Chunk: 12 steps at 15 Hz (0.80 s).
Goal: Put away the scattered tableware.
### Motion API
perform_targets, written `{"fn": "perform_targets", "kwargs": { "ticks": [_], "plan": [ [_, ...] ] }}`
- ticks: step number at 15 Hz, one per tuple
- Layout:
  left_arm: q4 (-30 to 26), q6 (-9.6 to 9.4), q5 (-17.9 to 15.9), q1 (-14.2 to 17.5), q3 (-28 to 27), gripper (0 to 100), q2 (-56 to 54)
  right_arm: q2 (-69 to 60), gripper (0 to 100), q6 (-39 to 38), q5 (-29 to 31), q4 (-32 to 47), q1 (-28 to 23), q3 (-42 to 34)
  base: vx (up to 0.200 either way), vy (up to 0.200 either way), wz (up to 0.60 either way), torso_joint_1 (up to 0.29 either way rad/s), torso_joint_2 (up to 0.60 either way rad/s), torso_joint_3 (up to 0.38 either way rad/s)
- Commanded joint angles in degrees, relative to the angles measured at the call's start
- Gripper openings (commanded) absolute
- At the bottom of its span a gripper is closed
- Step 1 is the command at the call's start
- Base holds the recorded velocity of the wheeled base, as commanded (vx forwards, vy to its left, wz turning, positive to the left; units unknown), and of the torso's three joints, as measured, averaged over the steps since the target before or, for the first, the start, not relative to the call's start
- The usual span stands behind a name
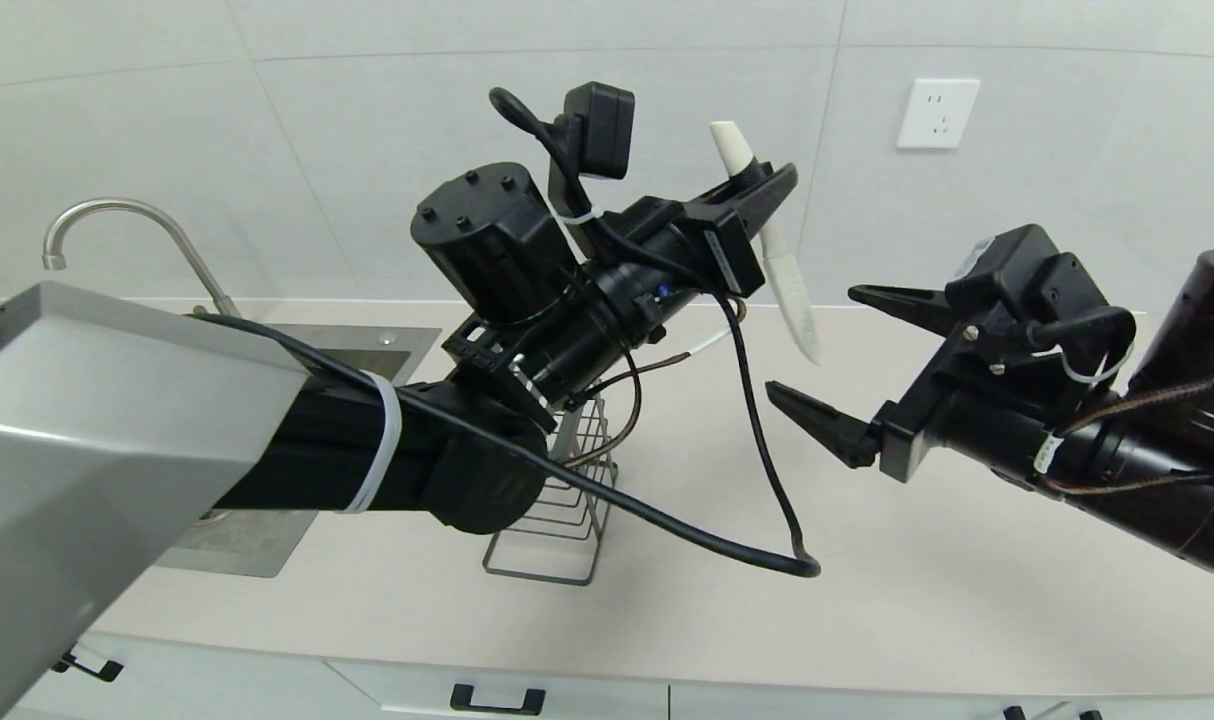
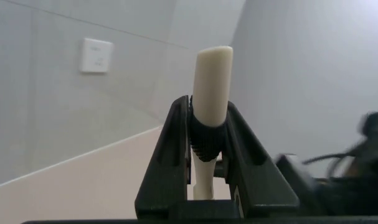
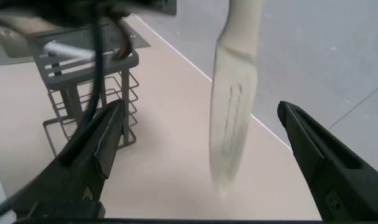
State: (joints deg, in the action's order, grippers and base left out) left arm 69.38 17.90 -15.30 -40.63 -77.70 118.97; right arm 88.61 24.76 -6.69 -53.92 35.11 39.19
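Right gripper [image 1: 812, 340]: spread wide at the jaws and empty; hung over the near-right countertop [image 1: 917, 600], with tips to either side of the knife [image 1: 785, 285] point, apart from it.
Left gripper [image 1: 767, 190]: clenched on the knife; held high above the countertop, farther back than the right one.
Handle [image 2: 212, 81]: cream and smooth, with a rounded end poking up past the fingers [image 2: 170, 155]; pinched partway along, some way above the root of the blade.
Blade [image 3: 232, 124]: white; hung downward and tilted to the right, free in the air and well clear of the countertop.
Handling: judged light and stiff; looked ceramic or plastic, cannot tell which, so possibly brittle in a drop; with so smooth a handle, likely to slip or swivel in a narrow pinch.
Where to hold: by the handle only, as gripped; blade edge best left untouched by the open jaws.
Wire rack [image 1: 567, 500]: grey, upright on the countertop under the left arm, left of the knife and below it; probably meant as the place for the knife.
Sink [image 1: 407, 340]: set into the countertop at far left, with a curved faucet [image 1: 117, 215] beside it.
Wall socket [image 1: 937, 113]: white, on the tiled wall at far right.
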Motion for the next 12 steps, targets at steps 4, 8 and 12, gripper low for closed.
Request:
{"fn": "perform_targets", "kwargs": {
  "ticks": [4, 8, 12],
  "plan": [
    [-2.4, -0.23, 1.5, 0.4, 0.4, 0, -3.5, -7.8, 100, -0.2, 1.2, 0.0, -0.9, -10.1, 0.0, 0.0, 0.0, 0.0, 0.0, 0.0],
    [-2.9, -0.41, 5.3, 0.1, 3.4, 0, -3.1, -16.7, 0, -2.6, 3.4, 1.2, -4.3, -14.1, 0.0, 0.0, 0.0, 0.0, 0.0, 0.0],
    [-4.5, -4.89, 6.6, -0.6, 9.0, 0, -6.6, -29.5, 0, -25.3, 2.8, 7.4, -19.2, -22.5, 0.0, 0.0, 0.0, 0.0, 0.0, 0.0]
  ]
}}
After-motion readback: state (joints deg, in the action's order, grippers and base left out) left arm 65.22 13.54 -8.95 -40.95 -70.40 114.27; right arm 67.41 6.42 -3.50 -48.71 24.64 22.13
